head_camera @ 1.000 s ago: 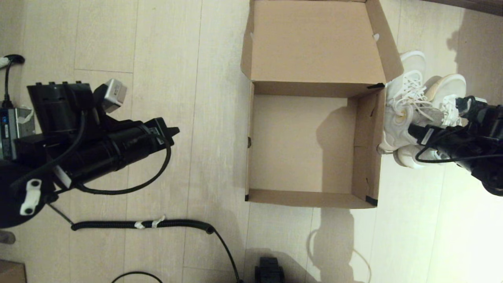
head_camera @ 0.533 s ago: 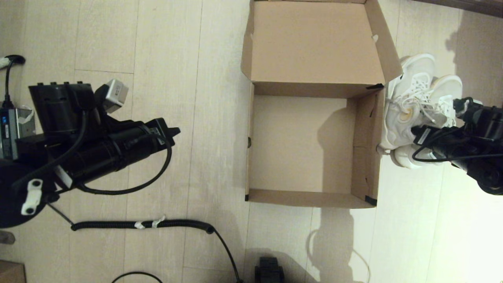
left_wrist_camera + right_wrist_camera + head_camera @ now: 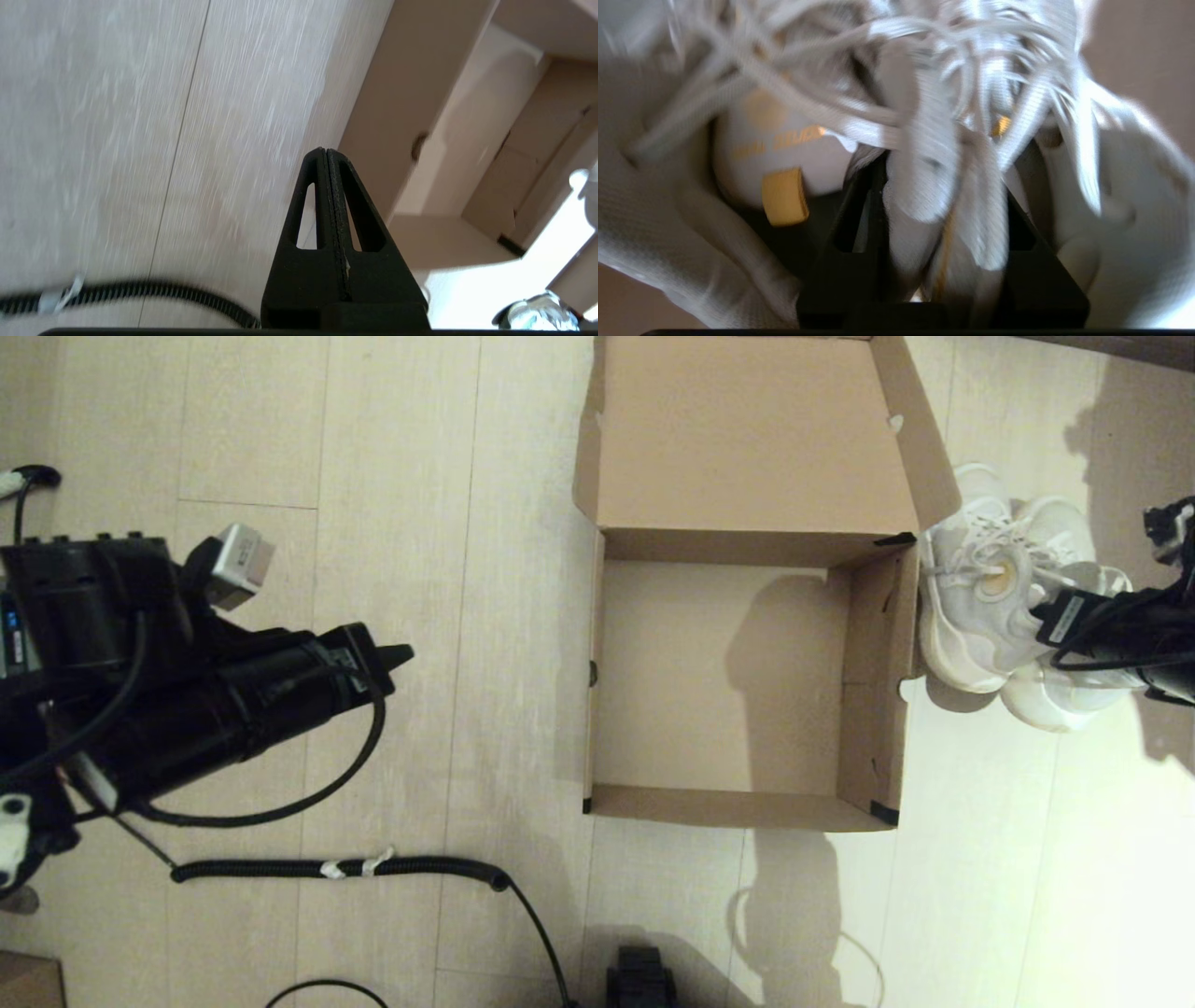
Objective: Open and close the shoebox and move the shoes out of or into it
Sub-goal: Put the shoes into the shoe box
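Observation:
The brown shoebox [image 3: 738, 681] stands open and empty on the floor, its lid [image 3: 747, 429] folded back away from me. Its side wall [image 3: 397, 130] also shows in the left wrist view. The white sneakers [image 3: 990, 597] hang together just right of the box's right wall, lifted off the floor. My right gripper [image 3: 941, 205] is shut on the inner collars of both shoes [image 3: 924, 186], with laces draped over the fingers. My left gripper [image 3: 326, 156] is shut and empty, held left of the box above the floor.
A coiled black cable [image 3: 336, 870] lies on the wooden floor in front of the left arm. A small black object [image 3: 639, 975] sits at the near edge, and a grey device [image 3: 14, 635] with cables at the far left.
The right gripper has lifted the pair of shoes and carried them slightly away from me and to the right. The left arm has drifted a little to the left.

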